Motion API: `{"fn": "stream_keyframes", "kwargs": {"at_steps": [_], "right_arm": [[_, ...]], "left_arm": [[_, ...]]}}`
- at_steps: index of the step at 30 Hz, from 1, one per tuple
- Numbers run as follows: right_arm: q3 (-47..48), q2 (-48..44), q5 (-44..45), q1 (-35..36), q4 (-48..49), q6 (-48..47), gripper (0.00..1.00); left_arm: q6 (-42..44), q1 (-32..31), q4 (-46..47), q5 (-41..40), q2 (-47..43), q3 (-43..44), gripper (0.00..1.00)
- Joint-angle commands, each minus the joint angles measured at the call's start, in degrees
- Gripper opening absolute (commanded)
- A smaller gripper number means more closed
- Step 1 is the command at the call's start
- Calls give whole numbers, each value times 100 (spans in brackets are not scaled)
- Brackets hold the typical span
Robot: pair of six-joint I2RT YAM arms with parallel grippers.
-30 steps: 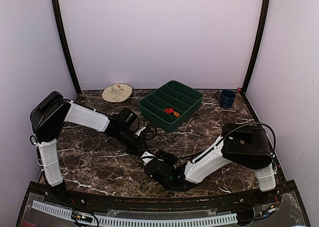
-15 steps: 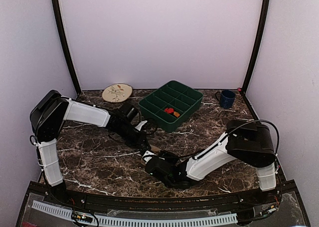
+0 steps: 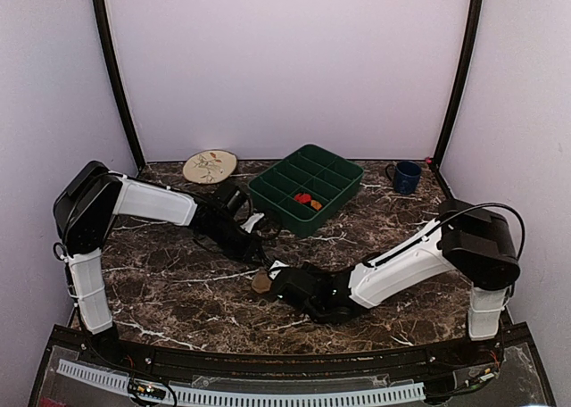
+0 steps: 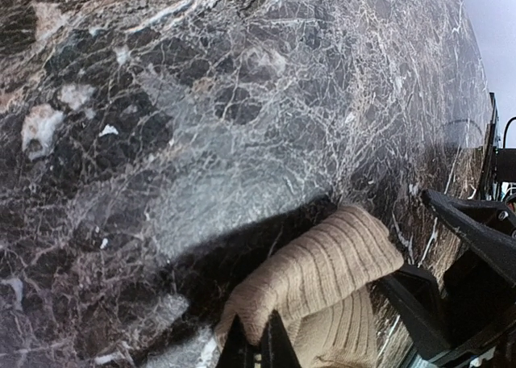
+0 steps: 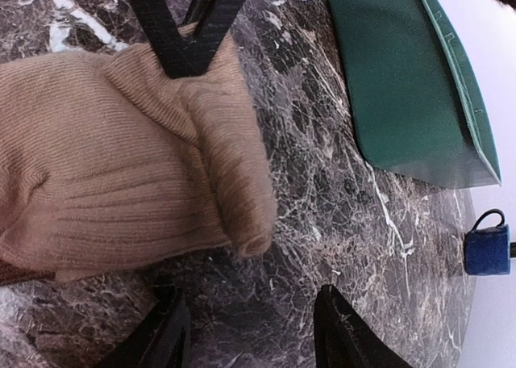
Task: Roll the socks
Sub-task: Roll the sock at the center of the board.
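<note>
Tan-brown sock (image 3: 261,282) sits bunched on the near middle of a dark, white-veined marble bench (image 3: 169,291), the broadest thing in the overhead view, with pale walls on three sides. Two white-and-black arms reach in over it: the left arm (image 3: 156,206) slants down from the left edge, the right arm (image 3: 401,266) stretches low across from the right, and their tips meet at the sock. Behind them, toward the far wall, stands a green divided tray (image 3: 337,212). A small red-and-orange bundle (image 3: 308,201) lies in one compartment on the tray's near side, too small to make out further. A round beige plate (image 3: 210,167) with a leaf drawing lies to the tray's left by the wall, and a blue mug (image 3: 406,177) stands to its right, both well apart from the sock. Close up, the sock is a ribbed, folded-over wad lying on the stone. The left gripper (image 5: 182,60) has its jaws pinched together on a fold of the knit at the wad's far edge, as seen from the right wrist. The right gripper (image 5: 254,328) hangs just beside the sock with its jaws spread apart, bare marble between them, gripping nothing.
</note>
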Motion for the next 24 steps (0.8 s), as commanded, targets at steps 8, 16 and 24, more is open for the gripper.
{"fn": "stream_keyframes", "kwargs": {"at_steps": [8,16,24], "right_arm": [[-506,-1072,-852,-190,-562,1098,52],[-488,-1816,-2345,-1107,-386,1841,53],[-355,-1579,-4358,-2031,98,2555,54]], "left_arm": [[340,24,-152,-83,-178,195,0],[565,-129,29,-292,-237,121,0],[887,-314,646,-799,-523,-349,0]]}}
